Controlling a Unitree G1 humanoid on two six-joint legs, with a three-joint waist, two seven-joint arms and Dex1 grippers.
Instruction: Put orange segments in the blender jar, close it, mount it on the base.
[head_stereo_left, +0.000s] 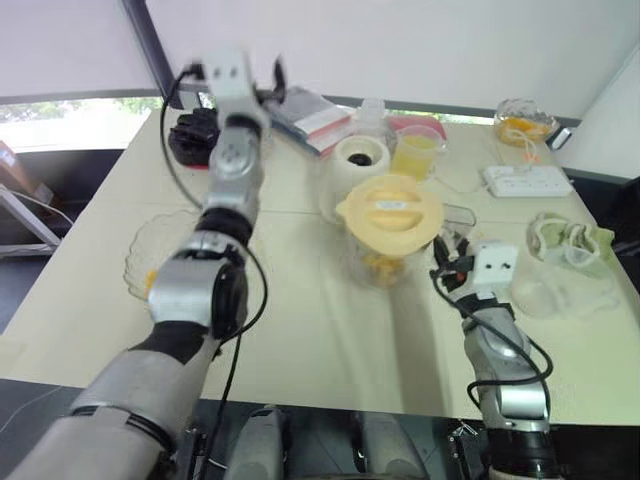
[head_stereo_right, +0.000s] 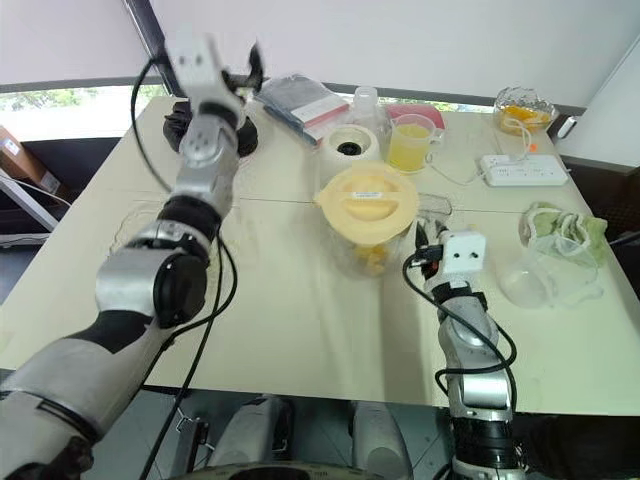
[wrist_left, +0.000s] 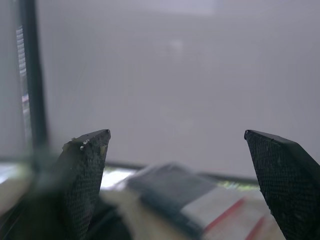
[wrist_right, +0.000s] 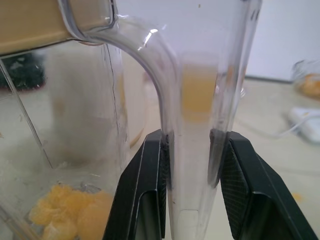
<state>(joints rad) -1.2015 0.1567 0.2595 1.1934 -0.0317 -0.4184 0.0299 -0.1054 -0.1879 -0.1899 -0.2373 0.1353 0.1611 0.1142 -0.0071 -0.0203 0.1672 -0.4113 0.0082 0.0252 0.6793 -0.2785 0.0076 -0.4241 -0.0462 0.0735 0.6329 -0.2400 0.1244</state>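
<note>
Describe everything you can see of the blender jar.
The blender jar is clear plastic, held upright above the table near its middle, in front of the white base. A pale yellow lid closes its top. Orange segments lie at its bottom. The right gripper is shut on its clear curved handle, one black finger on each side.

We could read no text, number or brand anywhere. The yellow lid (head_stereo_left: 390, 207) of the blender jar (head_stereo_left: 385, 262) carried a small pale label (head_stereo_right: 368, 202) at its centre, but its print was too small for us to make out. A flat packet (head_stereo_left: 310, 118) at the far side of the tabletop (head_stereo_left: 330, 330) showed a red-and-white band, with no legible wording.
</note>
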